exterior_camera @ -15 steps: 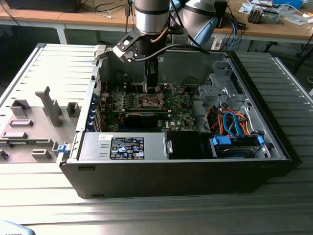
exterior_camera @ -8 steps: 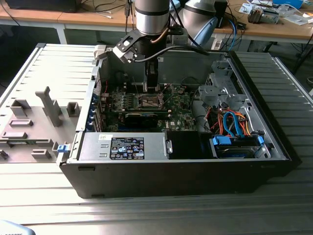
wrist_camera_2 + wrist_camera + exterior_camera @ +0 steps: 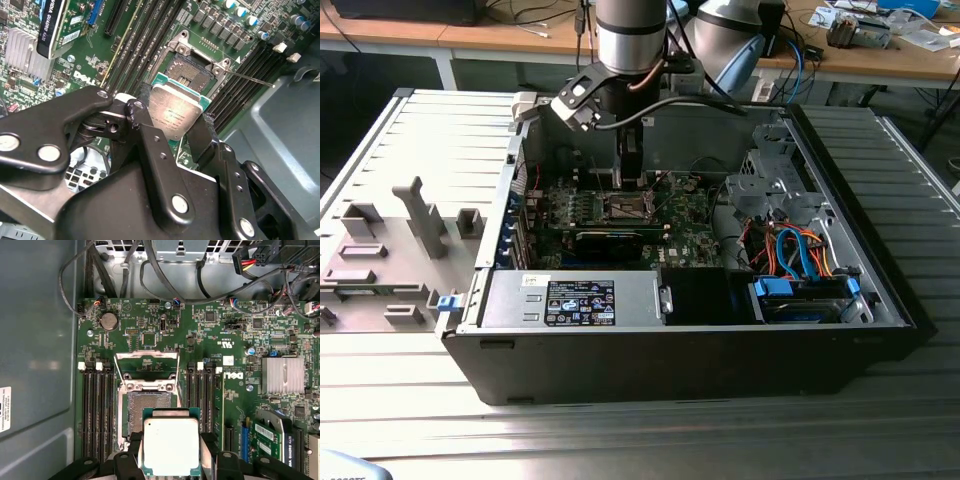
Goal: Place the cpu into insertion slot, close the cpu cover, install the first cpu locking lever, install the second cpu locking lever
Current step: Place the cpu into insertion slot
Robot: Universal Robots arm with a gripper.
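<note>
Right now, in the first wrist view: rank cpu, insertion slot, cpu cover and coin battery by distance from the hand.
1. cpu: clamped in the hand.
2. insertion slot: just beyond the cpu, partly hidden by it.
3. cpu cover: standing open on the slot's far side.
4. coin battery: farthest, near the board's far edge.

Looks down aslant from well back over the computer case [image 3: 670, 365] in the exterior view. Faces straight down close above the green board [image 3: 165, 325] in the first wrist view, slants across it in the second wrist view, sharing the insertion slot [image 3: 145, 412] [image 3: 187, 75] and cpu [image 3: 171, 445] [image 3: 175, 112].
</note>
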